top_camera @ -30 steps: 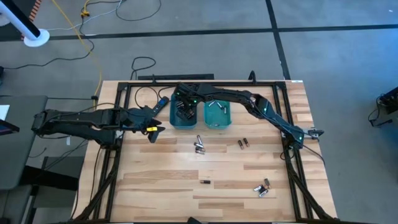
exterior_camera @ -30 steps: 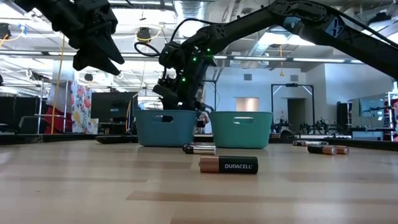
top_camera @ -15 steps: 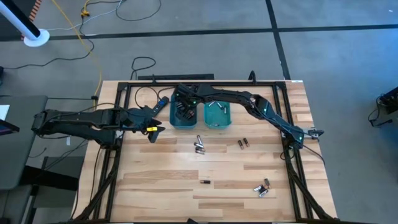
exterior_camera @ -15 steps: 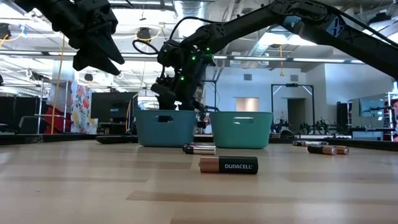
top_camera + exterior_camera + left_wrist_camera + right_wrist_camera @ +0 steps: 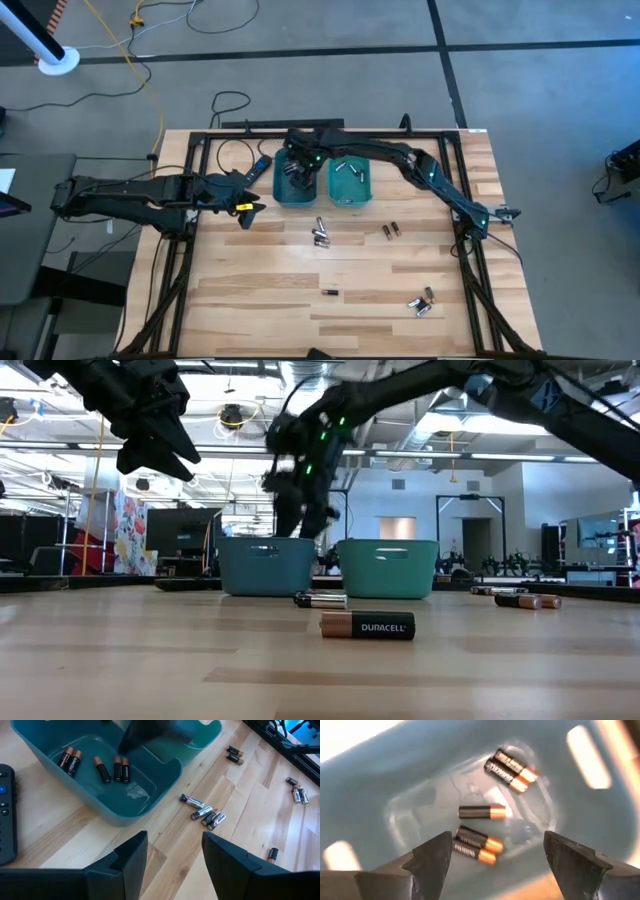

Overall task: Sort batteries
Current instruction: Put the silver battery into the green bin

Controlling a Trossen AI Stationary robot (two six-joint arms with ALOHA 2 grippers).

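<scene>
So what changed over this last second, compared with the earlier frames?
The right pincer rose out of the left teal bin and now hangs open and empty above it; five dark batteries lie inside. The left pincer stayed open beside the bin, and the loose batteries on the table did not move.

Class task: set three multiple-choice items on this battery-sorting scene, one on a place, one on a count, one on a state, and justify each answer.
1. The right gripper is over: A the left bin; B the right bin; C bare table.
2. Dark copper-ended batteries in the left bin: A two; B five; C nine.
3. The left gripper is: A shut on a battery; B open, empty; C inside a bin.

Answers: 1 A, the high view shows it above that bin. 2 B, the right wrist view shows five. 3 B, its fingers stand apart with nothing between.
</scene>
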